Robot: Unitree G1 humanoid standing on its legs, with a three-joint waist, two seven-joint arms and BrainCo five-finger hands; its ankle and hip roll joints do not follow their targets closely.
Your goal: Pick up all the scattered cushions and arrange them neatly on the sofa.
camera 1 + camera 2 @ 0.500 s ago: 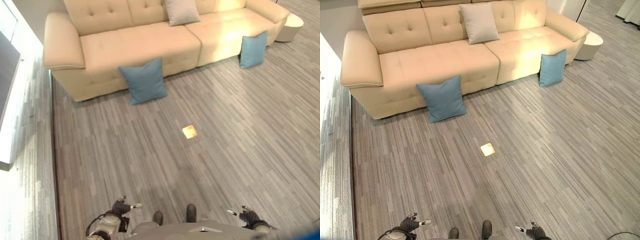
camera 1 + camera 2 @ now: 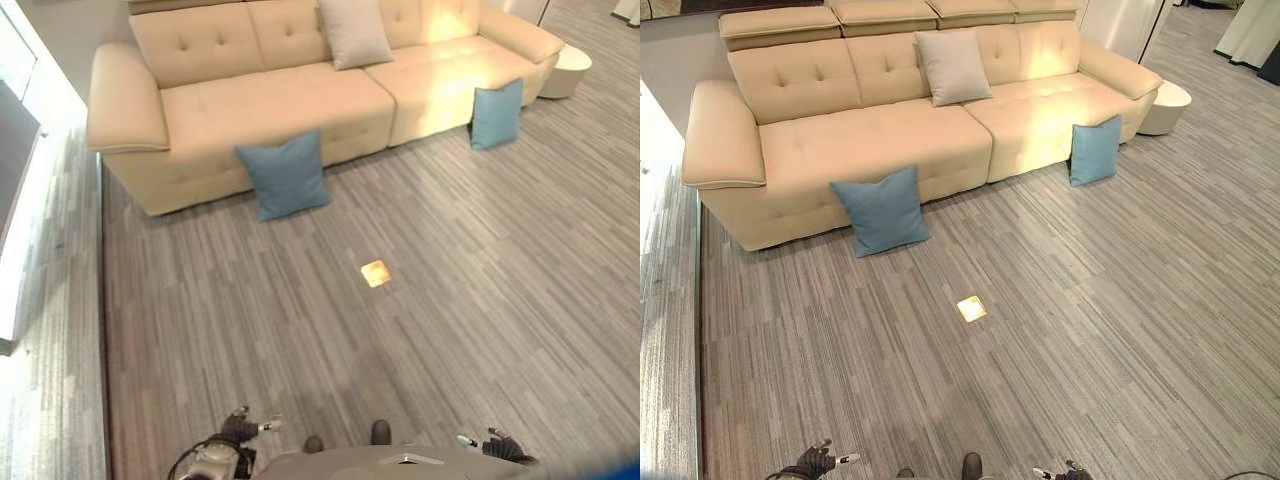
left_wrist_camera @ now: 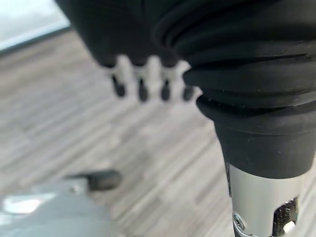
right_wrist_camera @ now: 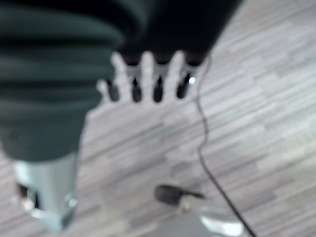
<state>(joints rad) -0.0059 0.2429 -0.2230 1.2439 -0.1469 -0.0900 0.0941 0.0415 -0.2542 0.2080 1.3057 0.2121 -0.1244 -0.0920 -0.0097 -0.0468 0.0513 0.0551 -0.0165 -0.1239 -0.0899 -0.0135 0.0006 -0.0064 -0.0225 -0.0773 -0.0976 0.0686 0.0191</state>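
Note:
A long beige sofa [image 2: 870, 130] stands across the far side of the room. One blue cushion [image 2: 880, 211] leans against its front on the floor, left of centre. A second blue cushion [image 2: 1095, 151] leans against the sofa's right end, also on the floor. A grey cushion [image 2: 953, 67] rests upright on the seat against the backrest. My left hand [image 2: 243, 428] hangs low at the bottom edge, fingers straight and empty, as its wrist view confirms with fingers [image 3: 140, 81] over bare floor. My right hand [image 2: 497, 444] hangs likewise, its fingers [image 4: 148, 74] straight and holding nothing.
A round white side table [image 2: 1165, 106] stands past the sofa's right arm. A small bright square [image 2: 971, 308] is set in the grey wood-plank floor between me and the sofa. A pale wall runs along the left side [image 2: 20, 230].
The whole picture has shifted: the sofa and cushions sit lower in view and more of the backrest shows, so the camera moved. Both hands have slid closer to the bottom edge.

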